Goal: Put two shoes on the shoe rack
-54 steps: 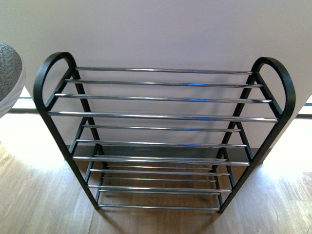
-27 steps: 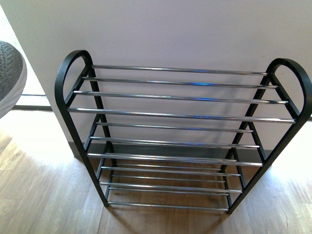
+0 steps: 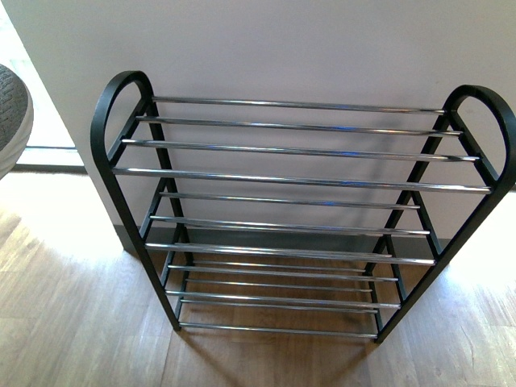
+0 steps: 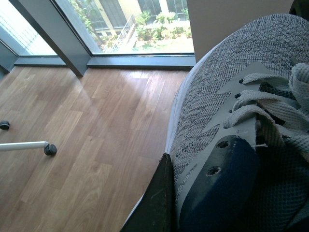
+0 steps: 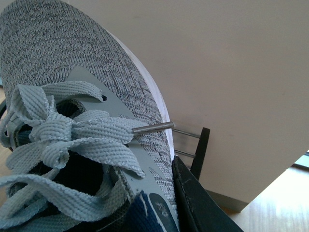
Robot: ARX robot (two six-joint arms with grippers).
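The left gripper (image 4: pixel 166 208) is clamped on a grey knit sneaker with a thick white sole (image 4: pixel 217 96). Only one black finger shows, at the bottom centre of the left wrist frame, pressed flat against the shoe's side below the laces; the other finger is hidden, probably inside the dark blue lining. Gripping the side wall there leaves the toe pointing away from the wrist and the sole free to land. In the front view only this shoe's rounded toe (image 3: pixel 12 121) is visible, at the far left edge, carried above the wooden floor (image 3: pixel 72 322).

The right gripper (image 5: pixel 193 203) holds the second grey knit sneaker (image 5: pixel 72 72) the same way, with a black finger lying along its side at the lower right of the right wrist frame. Past this shoe's white sole edge, a black post and two thin rods of the rack (image 5: pixel 200 145) show in front of the pale wall (image 5: pixel 231 72), so this shoe hangs near one end of the rack.

The black metal shoe rack with silver rod tiers (image 3: pixel 101 129) stands against the wall in the middle of the front view. No shoe rests on any tier. Both placements remain to be done, and each sole should land across several rods so that the shoe sits level.
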